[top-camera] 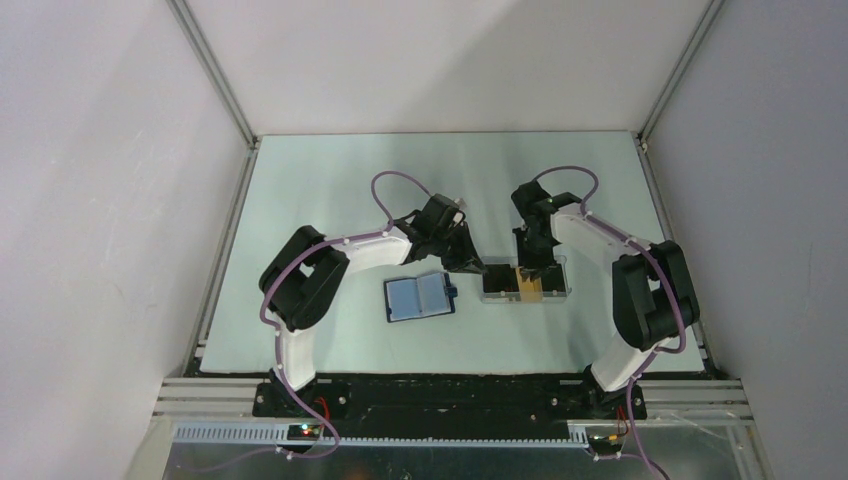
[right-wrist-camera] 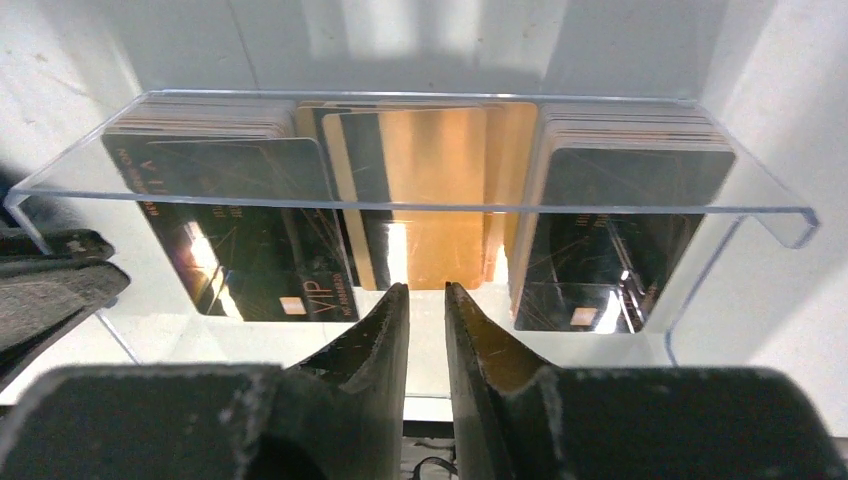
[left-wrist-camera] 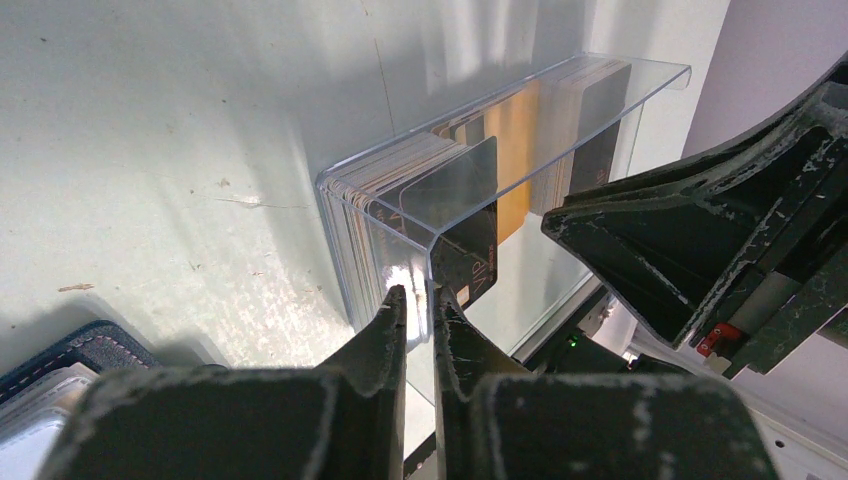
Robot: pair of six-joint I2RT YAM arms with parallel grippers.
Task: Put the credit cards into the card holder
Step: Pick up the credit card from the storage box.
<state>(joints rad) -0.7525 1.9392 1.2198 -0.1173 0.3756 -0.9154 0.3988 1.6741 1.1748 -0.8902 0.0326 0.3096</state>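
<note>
The orange-yellow credit cards (right-wrist-camera: 430, 190) stand in the middle slot of a clear plastic case (right-wrist-camera: 760, 200); they also show in the top view (top-camera: 529, 285) and the left wrist view (left-wrist-camera: 515, 150). The card holder (top-camera: 420, 297), a navy wallet, lies open and flat left of the case; its corner shows in the left wrist view (left-wrist-camera: 60, 370). My left gripper (left-wrist-camera: 420, 292) is shut on the case's clear left front corner (left-wrist-camera: 432, 240). My right gripper (right-wrist-camera: 427, 290) hangs over the case (top-camera: 530, 268), jaws narrowly apart and empty, tips just below the orange cards' lower edge.
Stacks of black VIP cards fill the case's left slot (right-wrist-camera: 240, 230) and right slot (right-wrist-camera: 620, 230). The two grippers are close together at the case; the right one shows in the left wrist view (left-wrist-camera: 700, 230). Grey walls enclose the pale table (top-camera: 330, 190).
</note>
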